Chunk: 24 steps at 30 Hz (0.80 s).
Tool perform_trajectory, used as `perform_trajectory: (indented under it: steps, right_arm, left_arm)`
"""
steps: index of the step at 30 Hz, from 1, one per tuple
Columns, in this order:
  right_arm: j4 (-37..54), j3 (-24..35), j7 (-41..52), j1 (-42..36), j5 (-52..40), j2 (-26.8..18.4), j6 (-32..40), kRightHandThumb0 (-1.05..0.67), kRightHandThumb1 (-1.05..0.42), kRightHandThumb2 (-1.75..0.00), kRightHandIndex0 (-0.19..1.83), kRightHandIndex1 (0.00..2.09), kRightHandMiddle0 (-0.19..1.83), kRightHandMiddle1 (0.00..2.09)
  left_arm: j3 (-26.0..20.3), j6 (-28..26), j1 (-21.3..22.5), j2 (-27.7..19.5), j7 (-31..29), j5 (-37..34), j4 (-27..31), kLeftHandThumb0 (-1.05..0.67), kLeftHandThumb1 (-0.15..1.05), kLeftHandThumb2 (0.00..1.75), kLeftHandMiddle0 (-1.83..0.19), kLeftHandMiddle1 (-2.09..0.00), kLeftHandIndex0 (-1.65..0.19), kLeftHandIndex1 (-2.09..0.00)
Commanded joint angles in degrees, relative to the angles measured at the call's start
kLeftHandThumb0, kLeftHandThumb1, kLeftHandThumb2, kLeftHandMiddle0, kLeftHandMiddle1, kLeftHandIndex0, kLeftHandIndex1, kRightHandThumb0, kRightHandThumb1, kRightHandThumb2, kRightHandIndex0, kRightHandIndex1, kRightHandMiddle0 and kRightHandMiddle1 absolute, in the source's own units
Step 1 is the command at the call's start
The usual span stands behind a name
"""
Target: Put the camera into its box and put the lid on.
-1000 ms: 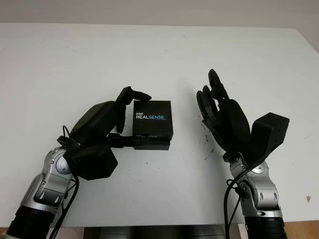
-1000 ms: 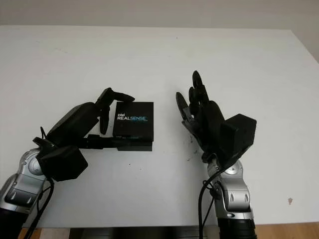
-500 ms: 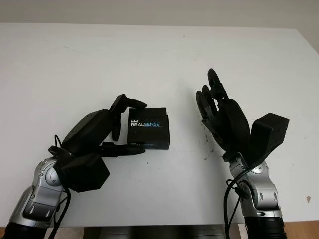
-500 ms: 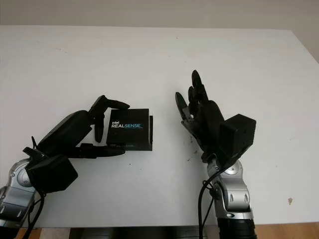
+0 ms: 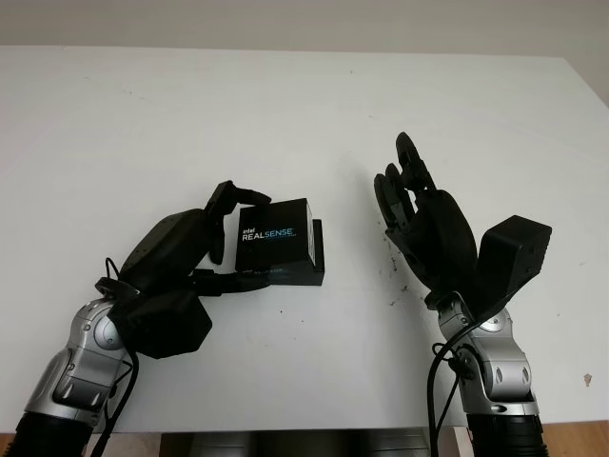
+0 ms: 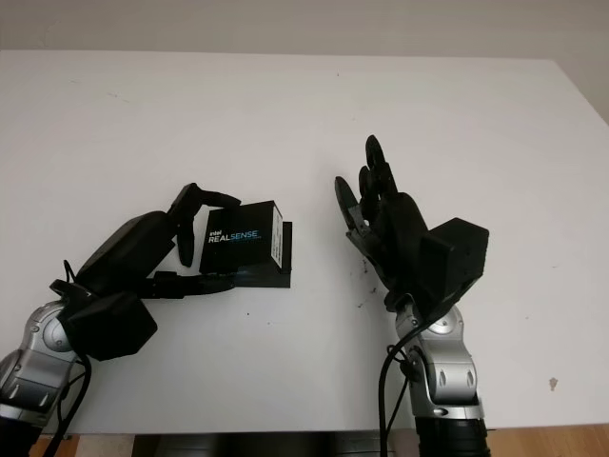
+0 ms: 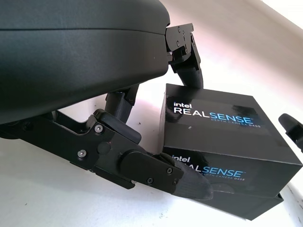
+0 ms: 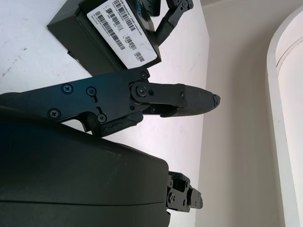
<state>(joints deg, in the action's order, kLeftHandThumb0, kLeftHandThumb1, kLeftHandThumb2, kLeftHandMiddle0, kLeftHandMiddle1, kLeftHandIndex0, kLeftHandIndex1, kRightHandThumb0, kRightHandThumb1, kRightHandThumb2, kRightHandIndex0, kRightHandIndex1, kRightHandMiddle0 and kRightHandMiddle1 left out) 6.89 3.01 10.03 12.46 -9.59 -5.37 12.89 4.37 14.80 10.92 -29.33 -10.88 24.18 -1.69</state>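
Observation:
A black box lid (image 5: 274, 236) printed "intel REALSENSE" sits tilted on the black box base (image 5: 317, 257), whose right edge sticks out past it on the white table (image 5: 285, 114). My left hand (image 5: 255, 238) is shut on the lid, with fingers (image 7: 185, 60) on its far edge and the thumb (image 7: 189, 182) on its near side. In the left wrist view the lid (image 7: 222, 137) rides above the base (image 7: 251, 210). What is inside the box is hidden. My right hand (image 5: 404, 186) is open, held upright to the right of the box and apart from it.
The box's side with a white barcode label (image 8: 124, 34) faces my right hand, past its finger (image 8: 175, 98). A few dark specks (image 5: 395, 276) mark the table near the right hand. The table's right edge (image 5: 595, 95) runs along the far right.
My left hand has drawn back to the left and the lid has gone with it. It lay flat on the base and now sits tilted, with the base's right edge showing. The right hand has not moved.

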Motion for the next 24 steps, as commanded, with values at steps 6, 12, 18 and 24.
perform_trajectory:
  steps: [6, 12, 18, 24]
  right_arm:
    - [0.52, 0.09, 0.0, -0.07, 0.27, -0.43, -0.41, -0.56, -1.05, -0.4, -0.15, 0.06, -0.11, 0.05]
    - [0.57, 0.03, 0.36, -0.04, 0.0, -0.41, -0.47, -0.56, -1.05, -0.41, -0.16, 0.05, -0.12, 0.05]
    - [0.54, -0.06, -0.01, -0.16, 0.26, -0.18, -0.65, -0.55, -1.05, -0.41, -0.15, 0.06, -0.11, 0.05]
    - [-0.11, -0.34, -0.3, -0.23, 0.59, 0.12, -1.62, -0.56, -1.05, -0.41, -0.14, 0.06, -0.11, 0.06]
  left_arm:
    - [1.08, 2.63, 2.72, 0.43, 0.83, -0.17, -3.69, -0.39, 1.05, 0.29, -0.28, -2.09, 0.06, -1.85]
    - [1.52, 3.35, 3.89, 0.5, 0.88, 0.1, -4.1, -0.4, 1.05, 0.27, -0.39, -2.09, 0.02, -1.84]
    - [1.61, 2.19, 4.5, -0.06, -0.06, 0.7, -2.25, -0.4, 1.05, 0.26, -0.44, -2.09, -0.01, -1.79]
    - [1.79, 1.24, 5.2, -0.07, -0.92, 0.98, -0.74, -0.4, 1.05, 0.24, -0.51, -2.09, -0.05, -1.8]
